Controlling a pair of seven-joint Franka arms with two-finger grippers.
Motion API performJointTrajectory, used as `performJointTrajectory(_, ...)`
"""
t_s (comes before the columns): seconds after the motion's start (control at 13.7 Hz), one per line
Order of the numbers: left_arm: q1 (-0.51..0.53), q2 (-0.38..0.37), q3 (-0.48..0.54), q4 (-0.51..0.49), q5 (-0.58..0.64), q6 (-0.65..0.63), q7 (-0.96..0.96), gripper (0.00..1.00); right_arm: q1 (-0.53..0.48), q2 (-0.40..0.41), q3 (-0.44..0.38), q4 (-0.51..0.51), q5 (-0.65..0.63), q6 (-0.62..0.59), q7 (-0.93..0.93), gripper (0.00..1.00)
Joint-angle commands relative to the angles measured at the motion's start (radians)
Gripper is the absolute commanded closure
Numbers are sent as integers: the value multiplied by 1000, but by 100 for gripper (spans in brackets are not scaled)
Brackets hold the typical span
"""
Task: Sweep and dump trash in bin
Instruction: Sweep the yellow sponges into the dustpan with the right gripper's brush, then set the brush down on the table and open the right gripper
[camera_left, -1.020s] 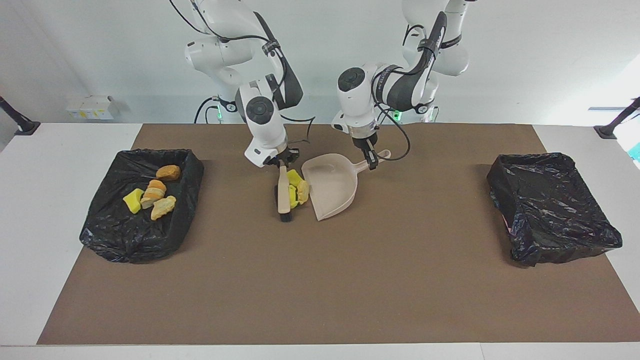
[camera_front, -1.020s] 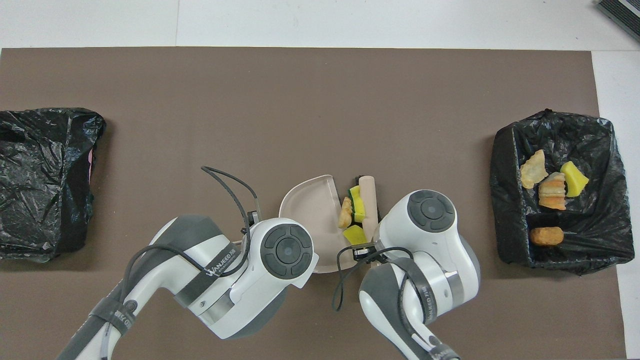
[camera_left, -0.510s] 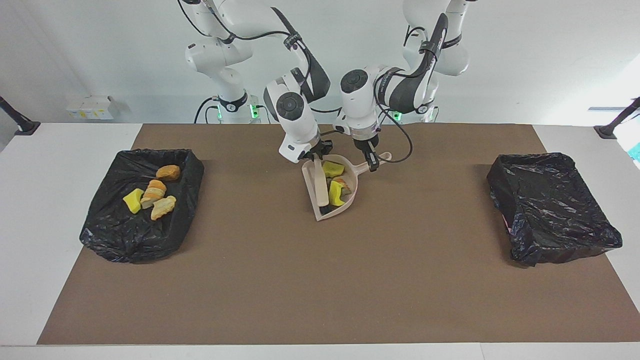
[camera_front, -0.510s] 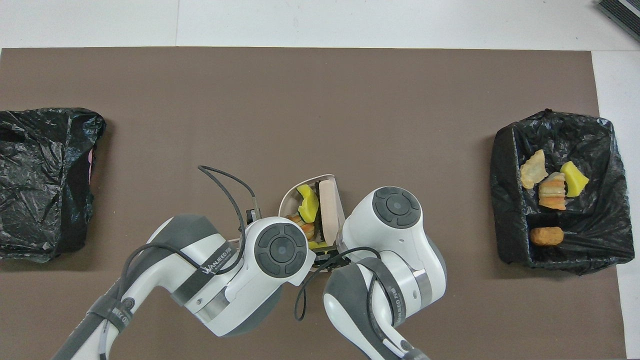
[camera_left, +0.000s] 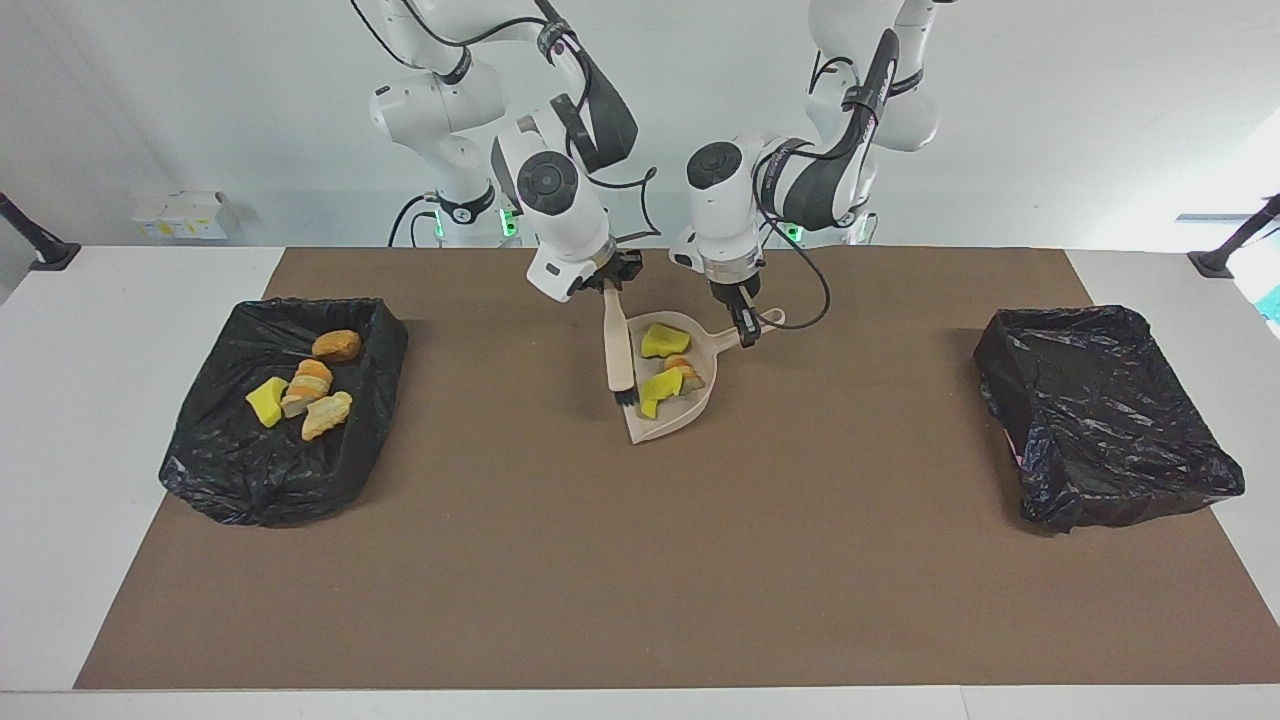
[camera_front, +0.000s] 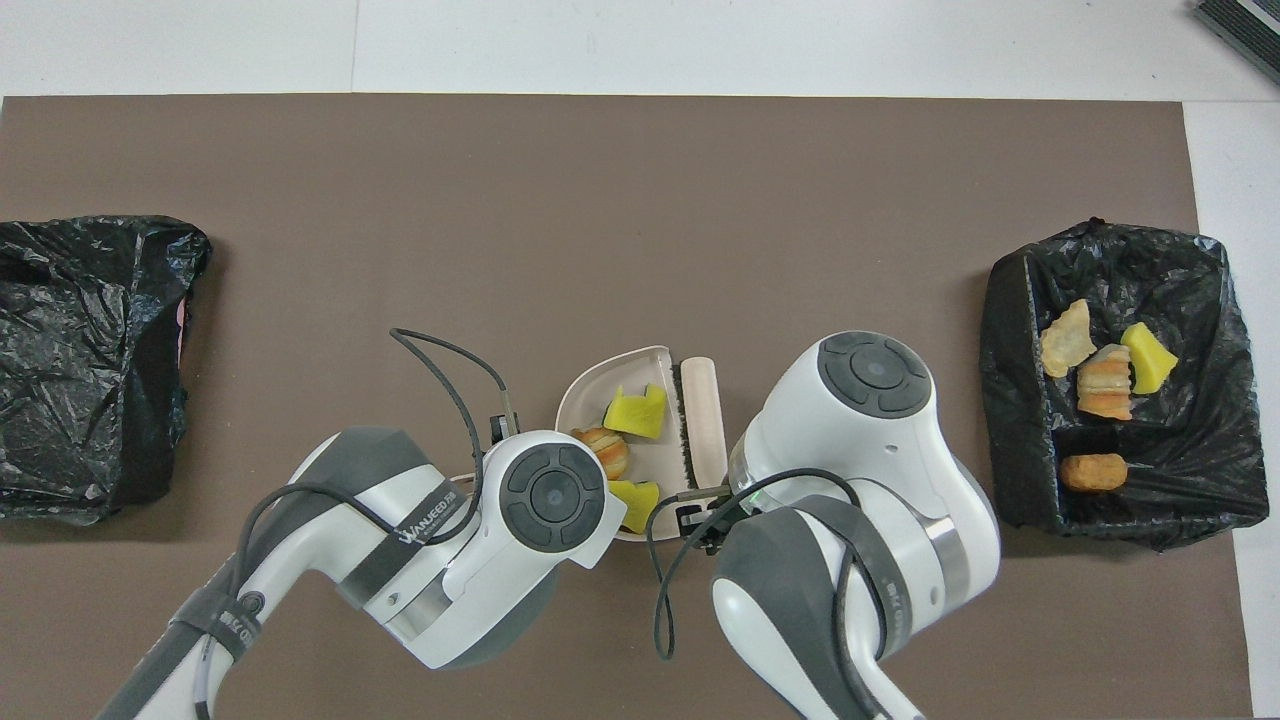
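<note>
Dustpan handle (camera_front: 470, 480) under left arm

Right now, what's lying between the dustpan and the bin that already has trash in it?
The brush, in the right gripper, and bare brown mat, plain in the facing view between the dustpan and that bin.

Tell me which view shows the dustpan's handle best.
The facing view: the dustpan handle shows whole, ring end included, with the left end effector on it. In the overhead view the left arm covers most of the handle, so mainly the dustpan's pan and the trash pieces in it show.
</note>
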Motion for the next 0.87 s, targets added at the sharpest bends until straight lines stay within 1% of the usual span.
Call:
performJointTrajectory(0.0,15,-19,-2,-29,11,29,2,100,-13,-31,6,36,-58,-97,-9,100)
performJointTrajectory(0.15,17,-18,-2,-29,10,32,4,100,-11,-53,6,50,-104,-163,-4,100)
performJointTrajectory(0.29,29,-16,-2,-29,11,32,9,100,-10,-88,7,41,-130,-221,0,100)
performJointTrajectory(0.36,29,-15,-2,-29,11,32,19,100,-10,-102,9,23,-141,-229,2,100)
performJointTrajectory(0.58,29,-15,-2,-27,10,34,32,100,-11,-142,12,-51,-144,-182,2,100)
performJointTrajectory(0.66,32,-13,-2,-26,10,37,36,100,-11,-144,13,-55,-142,-150,5,100)
performJointTrajectory(0.8,47,-4,0,5,10,27,94,100,-10,-142,15,-55,-138,-133,5,100)
